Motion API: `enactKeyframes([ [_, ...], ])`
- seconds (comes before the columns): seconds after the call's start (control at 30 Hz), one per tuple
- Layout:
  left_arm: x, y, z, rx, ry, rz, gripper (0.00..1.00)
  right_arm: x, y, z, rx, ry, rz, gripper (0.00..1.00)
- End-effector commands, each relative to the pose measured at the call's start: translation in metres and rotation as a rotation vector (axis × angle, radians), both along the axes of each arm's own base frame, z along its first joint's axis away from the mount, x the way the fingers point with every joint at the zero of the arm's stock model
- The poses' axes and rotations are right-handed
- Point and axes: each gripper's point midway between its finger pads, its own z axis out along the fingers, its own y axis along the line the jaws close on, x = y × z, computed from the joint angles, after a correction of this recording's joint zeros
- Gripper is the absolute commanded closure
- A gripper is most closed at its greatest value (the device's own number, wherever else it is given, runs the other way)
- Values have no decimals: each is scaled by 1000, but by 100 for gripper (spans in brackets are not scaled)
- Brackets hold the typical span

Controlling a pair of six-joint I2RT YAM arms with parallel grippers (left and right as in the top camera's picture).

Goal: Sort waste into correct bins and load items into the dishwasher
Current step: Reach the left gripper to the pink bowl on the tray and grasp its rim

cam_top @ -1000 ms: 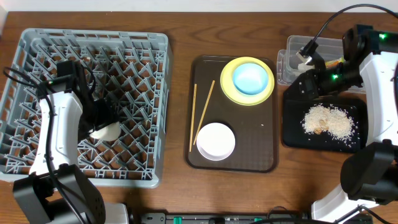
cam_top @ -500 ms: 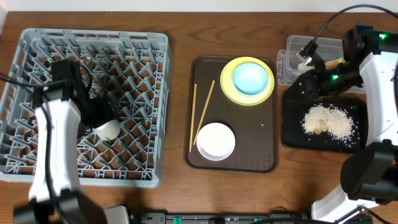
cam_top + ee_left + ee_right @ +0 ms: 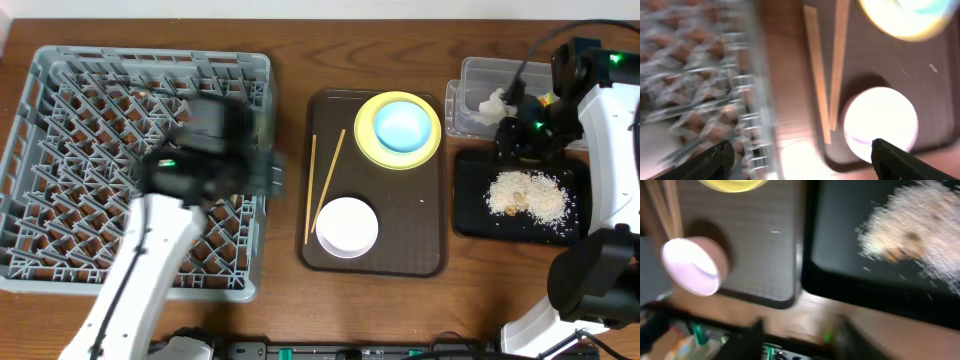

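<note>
Left gripper [image 3: 804,151], jaws wide and empty, is swinging off rack [image 3: 60,100] toward pink bowl [image 3: 347,226]; cup probably dropped there, hidden now. Right gripper [image 3: 522,138] too blurred, can't tell; tissue [image 3: 493,103] sitting in tub [image 3: 480,70].

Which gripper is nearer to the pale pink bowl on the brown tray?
Left. The left gripper is at the right edge of the grey rack, just left of the pale pink bowl; the right gripper is far right, at the black tray.
</note>
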Motion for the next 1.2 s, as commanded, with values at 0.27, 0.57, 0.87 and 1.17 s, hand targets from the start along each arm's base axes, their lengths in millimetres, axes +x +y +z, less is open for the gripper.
enactKeyframes([
  [0.27,-53,-140,-68,70,126,-448,11,-2,-21,-5,-127,41,-96,1],
  [0.57,-89,-172,-142,175,290,-523,20,-2,-21,-5,-127,43,-106,1],
  [0.87,-94,-175,-164,206,326,-539,78,-2,-21,-5,-127,43,-106,1],
  [1.17,-78,-181,-103,143,211,-582,94,-2,-21,-5,-127,44,-106,1],
])
